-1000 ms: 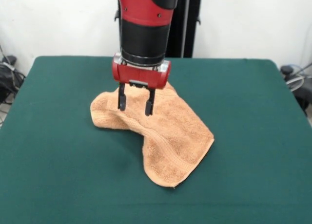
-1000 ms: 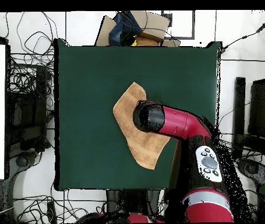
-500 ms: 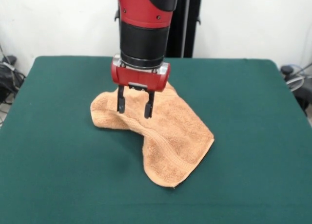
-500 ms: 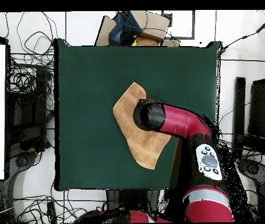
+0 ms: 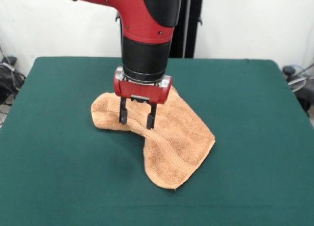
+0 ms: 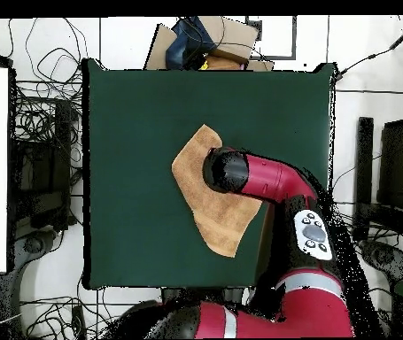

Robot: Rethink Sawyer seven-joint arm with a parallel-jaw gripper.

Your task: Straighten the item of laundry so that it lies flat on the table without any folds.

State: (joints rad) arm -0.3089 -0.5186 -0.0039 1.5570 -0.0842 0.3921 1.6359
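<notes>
A light orange-tan terry-cloth towel (image 5: 162,132) lies near the middle of the large dark green felt-covered table (image 5: 59,152), folded over on itself into a bent shape. One rounded lobe reaches toward the left in the front view, and a longer flap runs down to the right, ending in a pointed corner. A woven band crosses that longer flap near its lower edge. From overhead the towel (image 6: 206,217) shows as an angled strip, partly hidden under the arm. The red and black gripper (image 5: 137,120) points straight down over the towel's left lobe, close to the fold. Its two dark fingers (image 5: 123,117) are spread apart with a clear gap between them, and nothing is held; their tips are over the cloth, and contact cannot be judged. No container stands on the table.
</notes>
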